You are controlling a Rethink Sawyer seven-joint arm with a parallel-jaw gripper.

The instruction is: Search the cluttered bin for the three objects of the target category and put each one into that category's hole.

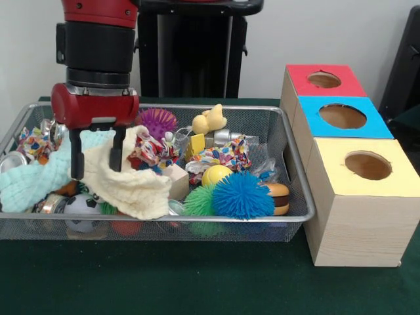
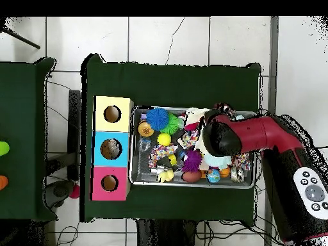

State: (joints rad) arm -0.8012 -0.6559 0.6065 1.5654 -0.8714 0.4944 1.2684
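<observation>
The wire-mesh bin [image 1: 296, 197] is full of toys and cloths. My gripper [image 1: 97, 156] hangs over its left end, open. Its two black fingers [image 1: 76, 157] stand apart, low over a cream cloth [image 1: 134, 187] and a pale teal cloth [image 1: 33, 180]. A wrinkly see-through plastic thing [image 1: 261, 156] shows at the bin's right end, behind the blue spiky ball [image 1: 243, 195]; I cannot tell if it is a bottle. No other bottle shows. The red-topped box's hole [image 1: 324, 79] is the farthest of the row; it also shows in the overhead view [image 2: 109, 183], where the arm hides my gripper.
Boxes with blue [image 1: 342, 116] and yellow [image 1: 368, 165] tops stand in a row right of the bin. In the bin lie metal cans [image 1: 13, 161], a purple spiky ball [image 1: 157, 121], a green spiky ball [image 1: 199, 200], a yellow toy [image 1: 209, 121] and patterned cloths [image 1: 220, 156].
</observation>
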